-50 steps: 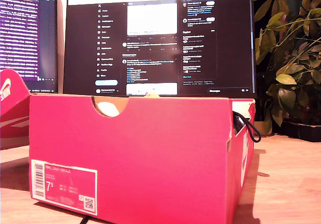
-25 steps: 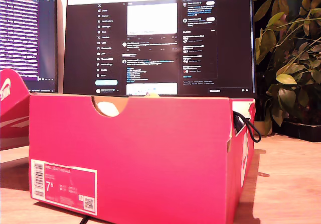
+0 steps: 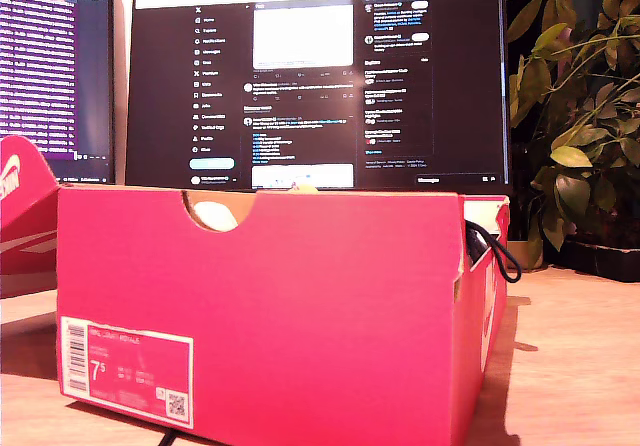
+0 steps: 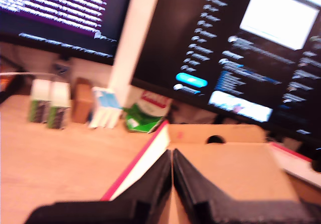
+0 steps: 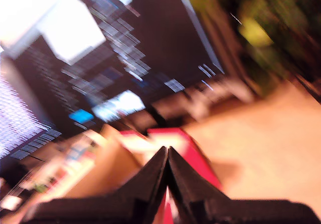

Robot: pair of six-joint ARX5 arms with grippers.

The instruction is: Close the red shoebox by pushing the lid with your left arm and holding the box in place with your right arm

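Pressed together at the tips, my first gripper (image 4: pixel 172 158) holds nothing as it points toward the brown inner face of the lid (image 4: pixel 228 166), its red edge showing beside the jaws. Equally closed and empty, my second gripper (image 5: pixel 167 156) hangs above the red shoebox (image 5: pixel 188 151), though that wrist view is badly blurred. Neither arm appears in the exterior view. There the red shoebox (image 3: pixel 265 306) fills the foreground on the wooden desk (image 3: pixel 575 366), a white size label (image 3: pixel 127 369) at seven o'clock on its facing wall and a half-round notch (image 3: pixel 218 206) at its top rim. A black lace (image 3: pixel 495 251) hangs over the box's edge at three o'clock. The red lid (image 3: pixel 25 211) stands open at nine o'clock. Two lit monitors (image 3: pixel 320 81) and a leafy plant (image 3: pixel 575 116) stand behind.
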